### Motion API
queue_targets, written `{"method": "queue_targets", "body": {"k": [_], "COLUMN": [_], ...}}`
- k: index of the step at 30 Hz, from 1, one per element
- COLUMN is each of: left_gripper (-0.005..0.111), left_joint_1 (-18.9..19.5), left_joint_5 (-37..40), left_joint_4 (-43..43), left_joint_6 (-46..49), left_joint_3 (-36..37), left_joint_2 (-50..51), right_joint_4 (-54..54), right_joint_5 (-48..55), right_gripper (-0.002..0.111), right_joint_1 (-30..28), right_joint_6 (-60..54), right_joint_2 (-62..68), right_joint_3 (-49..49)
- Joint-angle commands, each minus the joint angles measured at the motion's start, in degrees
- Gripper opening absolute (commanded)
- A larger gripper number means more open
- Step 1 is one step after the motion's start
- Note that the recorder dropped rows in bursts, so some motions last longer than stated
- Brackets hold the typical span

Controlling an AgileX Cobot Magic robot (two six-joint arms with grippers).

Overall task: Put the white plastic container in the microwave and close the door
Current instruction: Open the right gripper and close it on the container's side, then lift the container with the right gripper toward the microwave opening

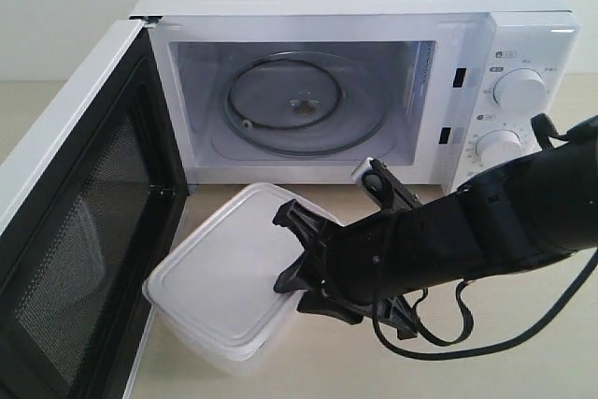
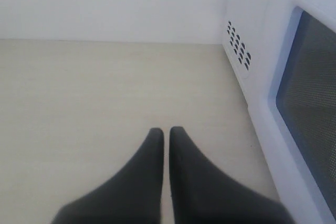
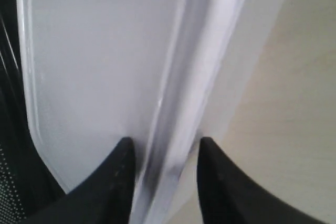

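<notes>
The white plastic container [image 1: 224, 277] sits lidded and a little tilted in front of the microwave [image 1: 346, 7], beside the foot of the open door [image 1: 84, 231]. My right gripper [image 1: 285, 249] reaches in from the right and is closing on the container's near long edge. In the right wrist view one finger lies on the lid [image 3: 105, 66] and the other outside the wall, with the gripper [image 3: 165, 145] astride the rim. The glass turntable [image 1: 299, 100] lies bare in the cavity. My left gripper [image 2: 166, 132] is shut and empty, over the table beside the door's outer face [image 2: 310, 103].
The door stands swung out to the left, its dark mesh window facing the container. Two round dials [image 1: 519, 91] are on the microwave's right panel, just above my right arm. A black cable [image 1: 486, 338] loops under that arm. Beige tabletop [image 2: 105, 103] lies ahead of the left gripper.
</notes>
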Motion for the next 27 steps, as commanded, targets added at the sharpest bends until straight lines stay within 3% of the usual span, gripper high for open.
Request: {"method": "queue_targets", "body": {"k": [1,3,19,27], "left_gripper": [0.004,0.004,0.004,0.004], "left_joint_1": [0.1,0.1,0.1,0.1], "left_joint_5": [0.0,0.0,0.0,0.0], "left_joint_4": [0.0,0.0,0.0,0.0], "left_joint_6": [-0.5,-0.5,-0.5,-0.5], "left_joint_3": [0.2,0.2,0.2,0.2], "left_joint_2": [-0.1,-0.1,-0.1,-0.1], "right_joint_4": [-0.5,-0.5,-0.5,-0.5], "right_joint_5": [-2.8,-2.9,-11.6,-20.2], "right_gripper": [0.006,0.000,0.000,0.000], "right_joint_1": [0.1,0.1,-1.2,-0.8], "right_joint_6": [-0.3,-0.3,-4.4,5.2], "right_joint_2": [0.3,0.3,-9.5,-21.0], "right_joint_3": [-0.3,-0.3,6.8,15.7]}}
